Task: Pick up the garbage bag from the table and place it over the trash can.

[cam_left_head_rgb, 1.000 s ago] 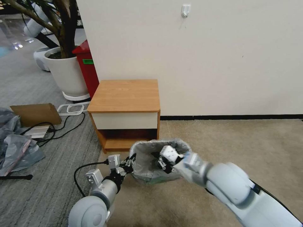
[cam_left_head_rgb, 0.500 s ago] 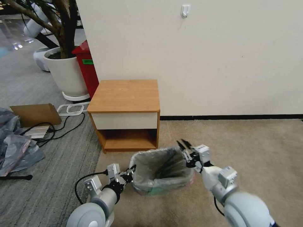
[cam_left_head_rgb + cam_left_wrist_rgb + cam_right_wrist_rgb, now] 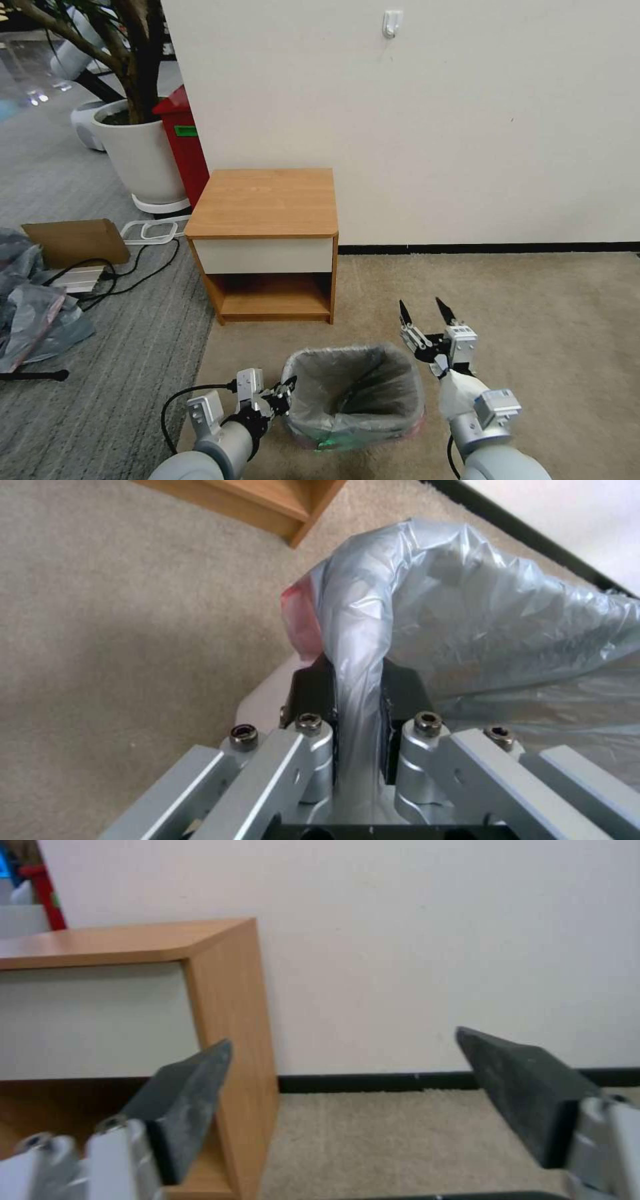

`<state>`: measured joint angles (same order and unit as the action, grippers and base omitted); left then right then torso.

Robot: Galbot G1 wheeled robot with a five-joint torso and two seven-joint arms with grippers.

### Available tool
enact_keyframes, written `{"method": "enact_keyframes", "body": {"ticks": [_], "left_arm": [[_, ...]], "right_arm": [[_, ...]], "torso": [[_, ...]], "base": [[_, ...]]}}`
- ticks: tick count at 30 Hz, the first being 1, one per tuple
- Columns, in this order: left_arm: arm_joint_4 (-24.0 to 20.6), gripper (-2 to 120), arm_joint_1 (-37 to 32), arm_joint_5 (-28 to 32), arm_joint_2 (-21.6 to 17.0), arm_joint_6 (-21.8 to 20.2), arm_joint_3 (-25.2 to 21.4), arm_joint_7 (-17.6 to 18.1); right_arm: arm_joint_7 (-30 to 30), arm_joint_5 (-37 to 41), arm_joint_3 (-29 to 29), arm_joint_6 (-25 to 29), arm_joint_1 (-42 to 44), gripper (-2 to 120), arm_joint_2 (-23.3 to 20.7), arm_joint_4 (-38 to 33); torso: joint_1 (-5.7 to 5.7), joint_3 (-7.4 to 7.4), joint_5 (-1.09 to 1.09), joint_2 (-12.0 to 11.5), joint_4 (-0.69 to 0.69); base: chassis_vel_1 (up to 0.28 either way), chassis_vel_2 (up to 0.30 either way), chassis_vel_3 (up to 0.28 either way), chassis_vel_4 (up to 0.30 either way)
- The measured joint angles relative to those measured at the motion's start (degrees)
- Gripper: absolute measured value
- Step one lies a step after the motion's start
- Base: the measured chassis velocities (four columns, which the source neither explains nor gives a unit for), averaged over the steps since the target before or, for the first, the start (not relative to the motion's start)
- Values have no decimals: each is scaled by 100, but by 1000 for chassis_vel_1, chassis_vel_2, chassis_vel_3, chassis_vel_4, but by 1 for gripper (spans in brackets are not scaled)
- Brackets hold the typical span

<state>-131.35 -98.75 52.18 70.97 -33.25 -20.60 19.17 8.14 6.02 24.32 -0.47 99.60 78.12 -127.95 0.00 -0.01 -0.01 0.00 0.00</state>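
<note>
The garbage bag [image 3: 353, 393] now lines the trash can [image 3: 313, 437], its grey film spread down the inside and folded over the rim, with the pinkish edge showing at the can's outer base. We take the can as our landmark: it stands on the beige carpet in front of the table [image 3: 267, 203], well apart from it.

A second ago our right gripper [image 3: 427, 313] was deep inside the can, pressing the liner down; half a second ago it was at the can's far right corner. Now it is out and above that corner, its two dark fingers [image 3: 183, 1100] spread wide with nothing between them. The can has also shifted, so it sits lower and nearer to us than before, while our left gripper [image 3: 285, 390] has stayed at the can's left rim. We judge that the seating of the bag is nearly finished and only the release on the left remains.

The head view shows the liner open and fairly even all round, but not how the left gripper holds it. The left wrist view settles that: the jaws are clamped on a gathered fold of the bag [image 3: 357, 680] at the rim, with the film ballooning beyond. The right wrist view looks away from the can, toward the table's side [image 3: 227, 1005] and the wall, and confirms the fingers hold nothing.
</note>
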Motion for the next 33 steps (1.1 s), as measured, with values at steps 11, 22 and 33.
{"method": "enact_keyframes", "body": {"ticks": [11,22,33], "left_arm": [[114,9,-58,-153,-55,-143,-257,-142],[272,35,-16,-564,-45,-195,-334,-329],[164,76,-211,-572,-33,-193,-528,-407]], "right_arm": [[-11,-13,118,144,201,100,123,53],[-19,-19,94,144,223,100,114,52],[-21,1,33,131,230,100,75,1]], "torso": [[0,0,1,0,0],[0,0,1,0,0],[-1,1,1,0,0]], "base": [[0,0,0,0],[0,0,0,0],[0,0,0,0]]}}
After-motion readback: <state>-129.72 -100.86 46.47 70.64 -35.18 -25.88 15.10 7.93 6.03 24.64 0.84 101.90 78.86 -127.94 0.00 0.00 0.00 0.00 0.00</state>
